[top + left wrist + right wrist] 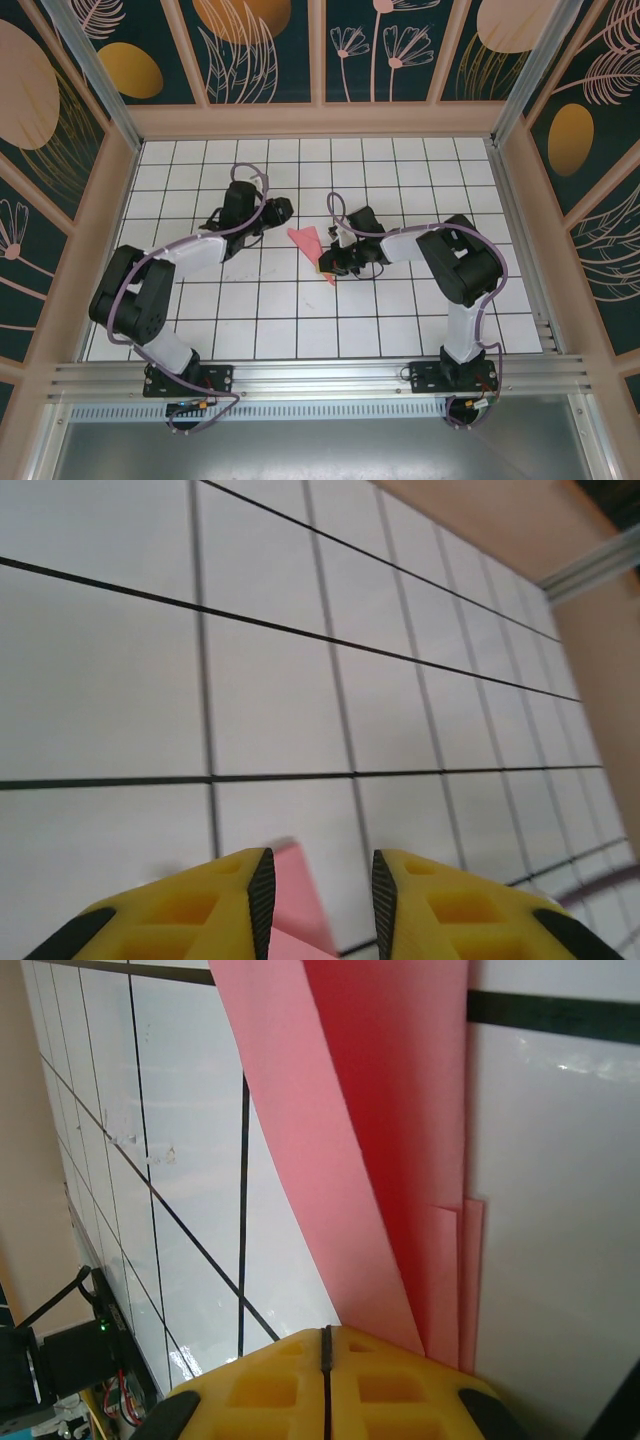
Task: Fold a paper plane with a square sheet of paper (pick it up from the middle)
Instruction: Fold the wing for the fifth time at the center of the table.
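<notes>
Yellow moulded-plastic fingers of the left gripper (321,880) stand apart just left of the sheet of paper (307,242), one corner of it showing in their gap. Thin, matte pink and folded into a narrow layered wedge, the sheet lies on the glossy white grid table (250,310). At its right edge the right gripper (326,1345) has its fingers pressed together, over the layered end. My worry: slick tiles let the paper slide, so creases drift or layers spring open.
</notes>
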`<state>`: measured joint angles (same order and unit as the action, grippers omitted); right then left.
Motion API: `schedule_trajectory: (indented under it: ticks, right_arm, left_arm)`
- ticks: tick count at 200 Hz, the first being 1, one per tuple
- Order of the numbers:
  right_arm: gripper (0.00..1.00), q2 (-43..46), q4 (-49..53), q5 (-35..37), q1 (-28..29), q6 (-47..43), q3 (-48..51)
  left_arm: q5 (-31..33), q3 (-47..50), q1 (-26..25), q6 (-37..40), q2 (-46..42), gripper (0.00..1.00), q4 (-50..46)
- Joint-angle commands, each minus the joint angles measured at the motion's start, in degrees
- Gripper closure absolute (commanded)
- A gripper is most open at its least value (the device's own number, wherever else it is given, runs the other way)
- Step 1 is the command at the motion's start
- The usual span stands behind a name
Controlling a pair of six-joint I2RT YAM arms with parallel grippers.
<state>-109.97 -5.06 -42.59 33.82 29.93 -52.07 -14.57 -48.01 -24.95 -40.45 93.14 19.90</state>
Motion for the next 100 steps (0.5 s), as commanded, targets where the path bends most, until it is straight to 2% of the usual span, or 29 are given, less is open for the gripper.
schedule_trajectory:
  ticks: [1,39,64,100]
  right_arm:
    - [0.91,-2.00,9.69,3.73,-0.47,0.39,3.21]
    - [0.91,-2.46,9.87,3.91,-0.54,0.56,3.18]
    - [0.92,-2.95,9.87,4.18,-0.57,0.74,3.21]
    - [0.92,-3.23,9.96,4.62,-0.52,0.73,3.28]
  left_arm:
    - [-3.69,3.62,-3.95,-5.27,1.58,0.69,6.48]
    - [-2.85,5.44,-8.63,-10.43,6.29,0.77,8.38]
    - [-3.51,4.84,-9.97,-12.00,9.95,0.83,7.16]
    - [-3.15,4.70,-10.28,-12.83,11.93,0.85,4.82]
